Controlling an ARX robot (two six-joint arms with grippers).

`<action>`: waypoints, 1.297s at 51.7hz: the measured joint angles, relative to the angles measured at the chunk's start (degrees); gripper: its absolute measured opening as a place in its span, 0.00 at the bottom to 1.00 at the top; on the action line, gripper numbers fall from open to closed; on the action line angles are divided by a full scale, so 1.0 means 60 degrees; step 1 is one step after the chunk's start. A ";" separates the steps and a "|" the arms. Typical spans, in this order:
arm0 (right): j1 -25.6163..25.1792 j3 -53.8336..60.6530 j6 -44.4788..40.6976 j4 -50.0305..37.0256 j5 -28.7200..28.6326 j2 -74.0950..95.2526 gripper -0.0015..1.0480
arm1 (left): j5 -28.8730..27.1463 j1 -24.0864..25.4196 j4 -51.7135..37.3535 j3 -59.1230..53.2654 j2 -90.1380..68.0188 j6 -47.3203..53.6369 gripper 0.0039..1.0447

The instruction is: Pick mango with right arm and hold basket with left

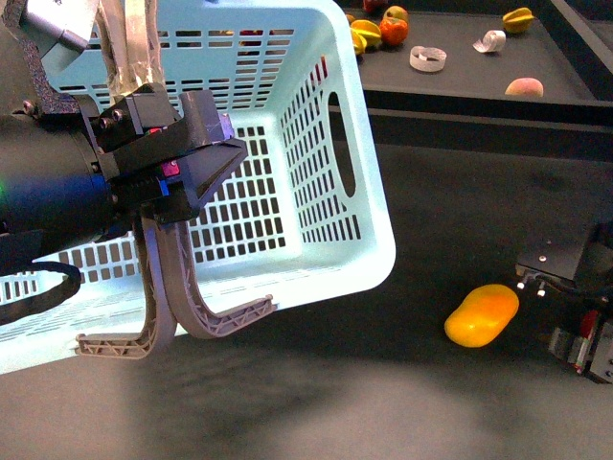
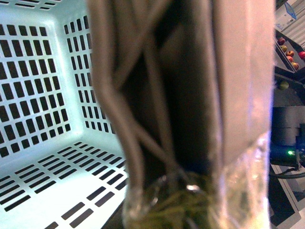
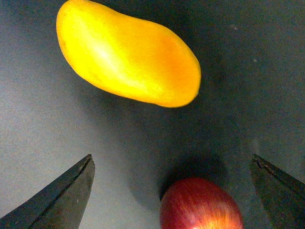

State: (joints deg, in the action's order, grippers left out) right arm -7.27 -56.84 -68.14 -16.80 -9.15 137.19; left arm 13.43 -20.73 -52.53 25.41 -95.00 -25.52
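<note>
— Where is the mango [image 1: 482,314]?
— It lies on its side on the dark counter [image 1: 383,402], to the right of the basket [image 1: 326,240] and well apart from it. Nothing touches it.

— And the right hand [image 3: 172,160]?
— It is spread wide and holds nothing. Its wrist view shows the two dark fingers [image 3: 62,195] far apart. The mango sits beyond the tips, not between them. A red apple [image 3: 200,205] is closer in, in the gap between the fingers. From the front, that arm shows only at the right edge, just beside the mango.

— What about the left hand [image 1: 187,153]?
— It is clamped on the basket's two grey-brown handles [image 1: 182,307]. The handles run through it and curve out below. One is wrapped in clear tape [image 2: 238,191], which fills much of the left wrist view.

— How does the basket sit?
— It is tilted, with its slotted blue walls and floor turned toward the front camera.

— Is there anything further off?
— A raised counter at the back carries a starfruit [image 1: 518,18], some red and yellow fruit [image 1: 394,31] and a pale ring [image 1: 428,58], possibly a roll of tape. It is too small to be sure.
</note>
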 joint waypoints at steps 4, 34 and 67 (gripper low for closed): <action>0.0127 -0.0397 -0.0149 0.0317 0.0004 0.0291 0.92 | 0.0007 0.0000 0.0000 0.0000 0.0000 0.0000 0.15; 0.1126 -0.3089 -0.0149 0.1264 -0.0270 0.2605 0.92 | 0.0007 0.0000 0.0000 0.0000 0.0000 0.0000 0.15; 0.0980 -0.3337 0.0812 0.1413 -0.0182 0.3053 0.62 | 0.0015 0.0000 0.0000 0.0000 0.0000 0.0000 0.15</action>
State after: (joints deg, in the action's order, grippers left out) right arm -1.39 -76.86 -63.26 -8.32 -10.24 155.50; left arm 13.52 -20.73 -52.53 25.41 -95.00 -25.52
